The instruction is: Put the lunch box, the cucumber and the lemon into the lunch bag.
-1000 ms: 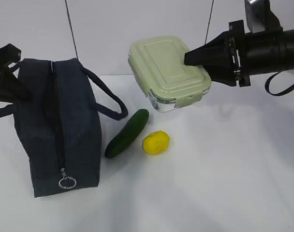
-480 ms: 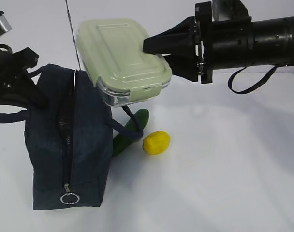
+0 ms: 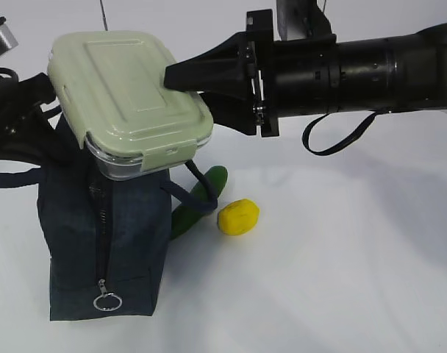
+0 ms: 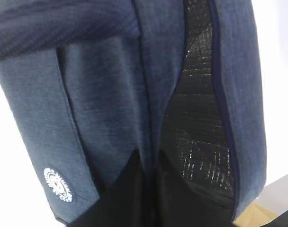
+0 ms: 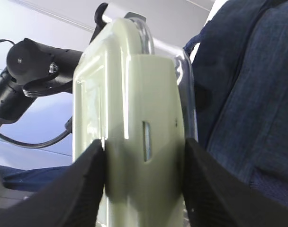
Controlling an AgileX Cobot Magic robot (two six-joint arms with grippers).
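My right gripper (image 3: 187,84) is shut on the lunch box (image 3: 128,88), a clear container with a pale green lid. It holds the box tilted in the air over the top of the navy lunch bag (image 3: 98,220). In the right wrist view its fingers (image 5: 94,179) press both sides of the box (image 5: 134,118). My left gripper (image 3: 43,110) is at the bag's far end. In the left wrist view it is shut on the bag's top edge (image 4: 153,189) beside the open zipper, and the foil lining (image 4: 196,118) shows. The cucumber (image 3: 217,176) lies right of the bag, partly behind a handle. The lemon (image 3: 238,217) lies beside the cucumber.
The bag's ring zipper pull (image 3: 106,301) hangs at its near end. One loop handle (image 3: 198,197) droops over the cucumber. A round white logo (image 4: 58,184) marks the bag's side. The white table (image 3: 341,279) stretches to the right and front.
My right gripper has carried the lunch box leftward, from above the cucumber to over the bag. The bag's far end was shifted a little early on and has since stayed still.
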